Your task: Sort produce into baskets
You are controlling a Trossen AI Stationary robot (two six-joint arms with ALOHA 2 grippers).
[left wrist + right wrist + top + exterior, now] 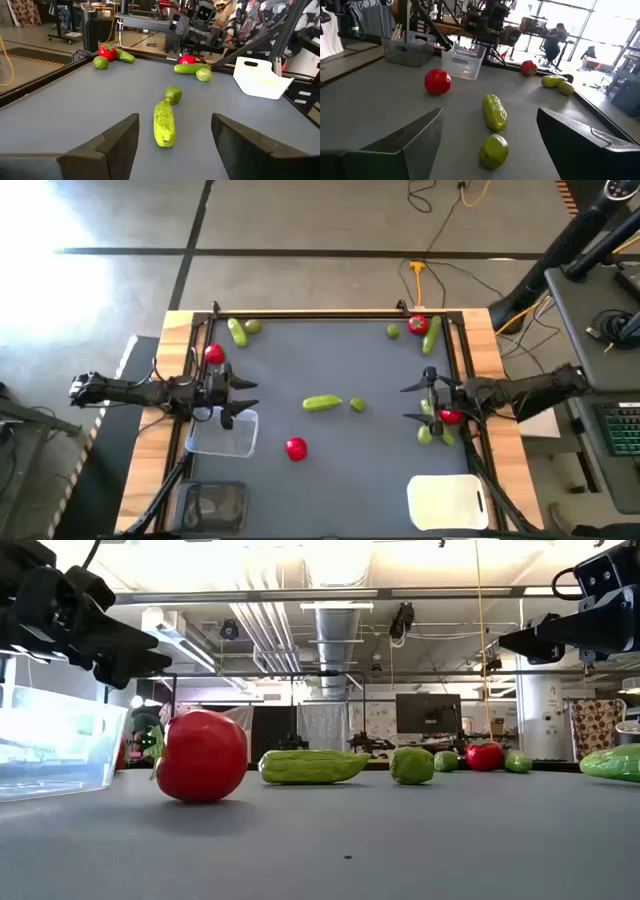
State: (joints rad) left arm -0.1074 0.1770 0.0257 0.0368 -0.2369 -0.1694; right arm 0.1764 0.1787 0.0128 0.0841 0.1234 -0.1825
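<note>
A light-green cucumber [322,403] and a lime [358,405] lie at the table's middle, with a red tomato [296,448] nearer the front. More produce lies at the far left, around a tomato [214,354], at the far right, around a tomato [418,324], and under my right arm, around a tomato [450,417]. My left gripper [250,397] is open and empty above the clear basket [225,435], pointing at the cucumber [164,127]. My right gripper [405,403] is open and empty, facing the lime [493,150] from the right.
The dark-tinted basket [212,505] stands at the front left and the white basket [448,502] at the front right. A wooden rim [180,330] frames the grey mat. The mat between the two grippers holds only the cucumber, the lime and the tomato.
</note>
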